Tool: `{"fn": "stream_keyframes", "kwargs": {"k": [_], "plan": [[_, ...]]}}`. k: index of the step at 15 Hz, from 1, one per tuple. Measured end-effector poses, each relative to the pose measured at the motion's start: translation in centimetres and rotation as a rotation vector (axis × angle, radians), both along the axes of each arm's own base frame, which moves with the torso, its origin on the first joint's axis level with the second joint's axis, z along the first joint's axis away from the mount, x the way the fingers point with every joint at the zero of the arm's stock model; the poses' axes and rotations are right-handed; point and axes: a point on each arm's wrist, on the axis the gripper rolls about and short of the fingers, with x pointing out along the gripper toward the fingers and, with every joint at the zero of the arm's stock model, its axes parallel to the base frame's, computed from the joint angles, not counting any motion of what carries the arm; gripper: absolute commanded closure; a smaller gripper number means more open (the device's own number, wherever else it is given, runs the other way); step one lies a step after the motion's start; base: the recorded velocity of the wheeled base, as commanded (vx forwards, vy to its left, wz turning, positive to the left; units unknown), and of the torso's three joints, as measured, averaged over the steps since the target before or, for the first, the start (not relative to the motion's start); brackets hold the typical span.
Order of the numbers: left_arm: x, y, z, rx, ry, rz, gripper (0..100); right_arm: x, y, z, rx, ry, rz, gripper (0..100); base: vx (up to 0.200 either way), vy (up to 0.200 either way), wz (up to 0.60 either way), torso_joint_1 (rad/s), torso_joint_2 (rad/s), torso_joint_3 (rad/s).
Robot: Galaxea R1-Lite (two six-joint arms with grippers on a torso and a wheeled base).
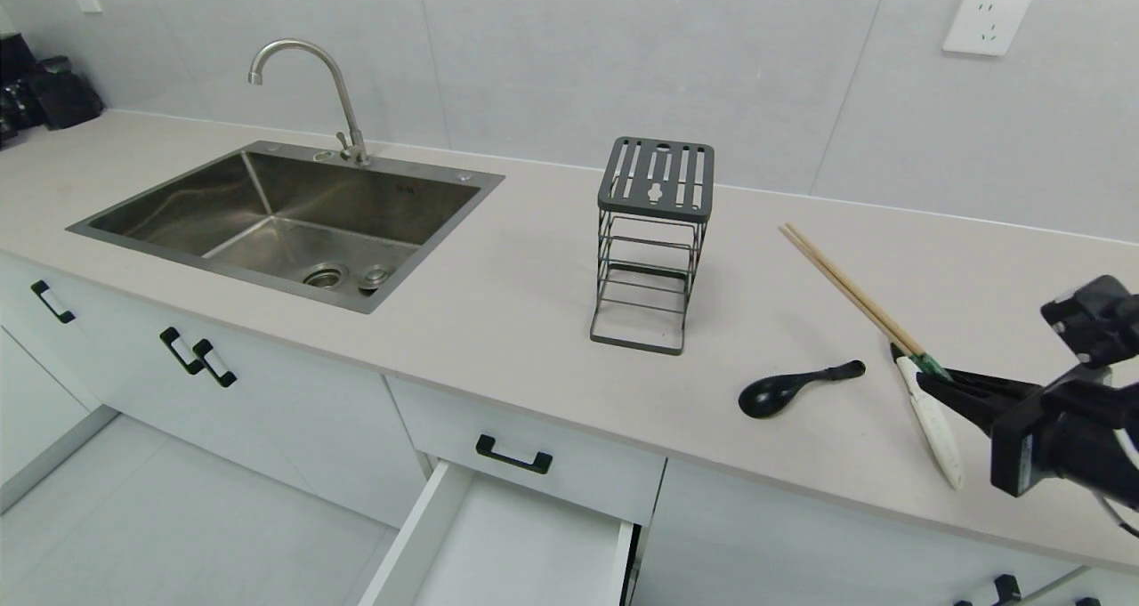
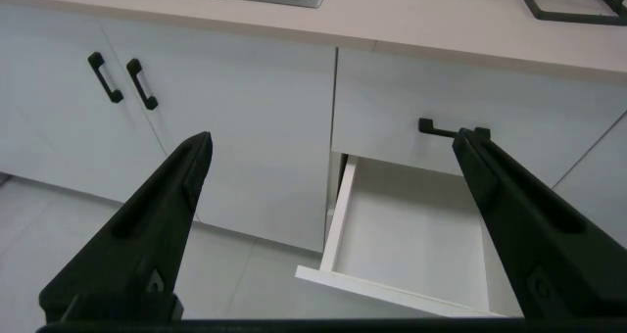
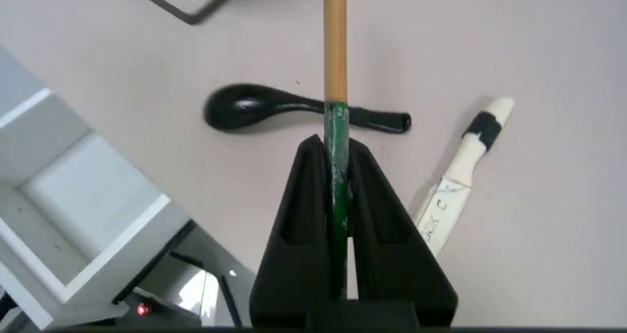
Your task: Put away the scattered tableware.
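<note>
The right gripper (image 1: 930,376) sits at the right end of the counter (image 1: 498,294), its fingers clenched on the green-painted near end of the pair of chopsticks (image 1: 845,290); in the right wrist view the two black fingers (image 3: 312,186) press that green end between them, and the wooden shafts (image 3: 335,39) run straight out from the gripper (image 3: 336,145); the chopsticks point away to the far left, toward the wall, and I cannot tell whether their far tips rest on the counter; just left of the gripper lies a black spoon (image 1: 787,390), bowl to the left, handle to the right, flat on the counter and apart from the chopsticks; right under the gripper, on its near side, lies a white utensil (image 1: 933,424) with a black band near one end (image 3: 456,191), lengthwise from far to near; a dark wire rack (image 1: 654,179) with a slotted top stands upright mid-counter, well left of the chopsticks; farther left is the steel sink (image 1: 222,188) with its curved faucet (image 1: 329,81)

The left gripper (image 2: 333,142) hangs in front of the cabinets below the counter edge, fingers (image 2: 171,206) released and spread wide, grasping nothing; beneath it a white drawer (image 2: 411,235) stands pulled out (image 1: 507,544), under a shut drawer front with a black handle (image 1: 513,455)
</note>
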Motion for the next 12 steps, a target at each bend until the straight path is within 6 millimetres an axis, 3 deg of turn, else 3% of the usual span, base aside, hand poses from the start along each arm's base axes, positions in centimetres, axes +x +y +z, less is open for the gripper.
{"fn": "stream_keyframes", "kwargs": {"k": [6,12], "plan": [[0.0,0.0,0.0,0.000,0.000,0.000,0,-3.6,0.8,2.0,0.040,-0.140,0.112,100,0.000,0.000,0.00,0.000,0.00,0.000],[0.0,0.0,0.0,0.000,0.000,0.000,0,-5.1,2.0,2.5,0.063,-0.177,0.239,100,0.000,0.000,0.00,0.000,0.00,0.000]]}}
